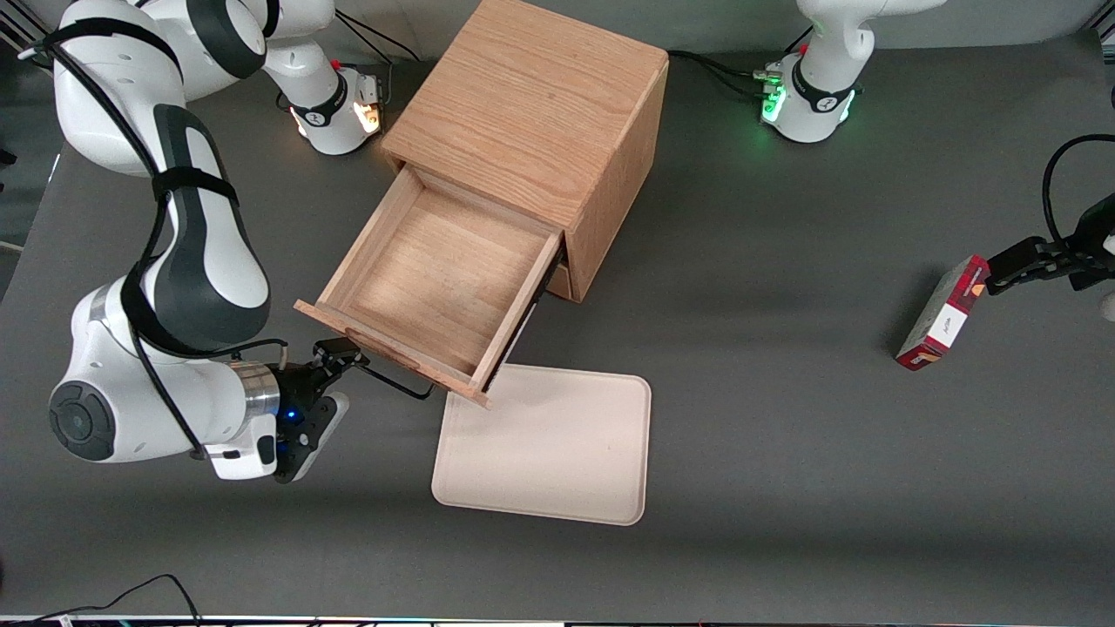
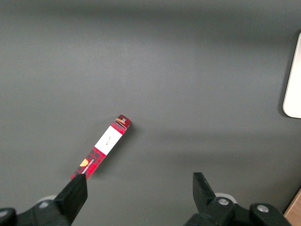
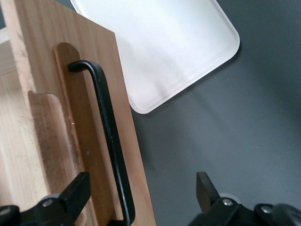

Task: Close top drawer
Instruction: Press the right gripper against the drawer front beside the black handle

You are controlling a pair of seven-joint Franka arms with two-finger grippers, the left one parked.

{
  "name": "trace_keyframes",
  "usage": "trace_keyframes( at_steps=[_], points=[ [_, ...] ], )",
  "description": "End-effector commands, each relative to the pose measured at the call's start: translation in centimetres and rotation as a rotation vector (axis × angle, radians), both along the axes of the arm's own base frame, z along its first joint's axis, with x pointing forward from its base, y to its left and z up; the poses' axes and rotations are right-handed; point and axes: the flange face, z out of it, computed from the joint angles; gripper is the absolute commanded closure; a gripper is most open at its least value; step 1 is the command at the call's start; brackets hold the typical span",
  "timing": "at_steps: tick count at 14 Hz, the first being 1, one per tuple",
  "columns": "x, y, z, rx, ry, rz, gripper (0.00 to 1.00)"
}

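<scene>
The top drawer stood pulled fully out of the cabinet, its front toward the surface's front edge, over a tray. The tool sat at the drawer's handle, fingers spread apart, one on each side of the bar, gripping nothing. Closing had not begun; the whole push seemingly remained.

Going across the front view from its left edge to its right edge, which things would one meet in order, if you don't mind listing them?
The working arm's hand, open at the handle, → top drawer, pulled out and empty → cream tray → red box toward the parked arm's end.
</scene>
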Motion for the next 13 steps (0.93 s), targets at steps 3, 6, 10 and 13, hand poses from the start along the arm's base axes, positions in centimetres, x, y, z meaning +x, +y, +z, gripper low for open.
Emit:
trace_keyframes(
  at_steps=[3,6,10,13],
  points=[
    [-0.1,0.8,-1.7,0.016,0.016,-0.030,0.00],
    [-0.2,0.9,-2.6,0.055,0.030,-0.047,0.00],
    [-0.7,1.0,-4.0,0.049,0.030,-0.058,0.00],
    [-1.2,1.1,-4.0,0.047,0.033,-0.061,0.00]
  ],
)
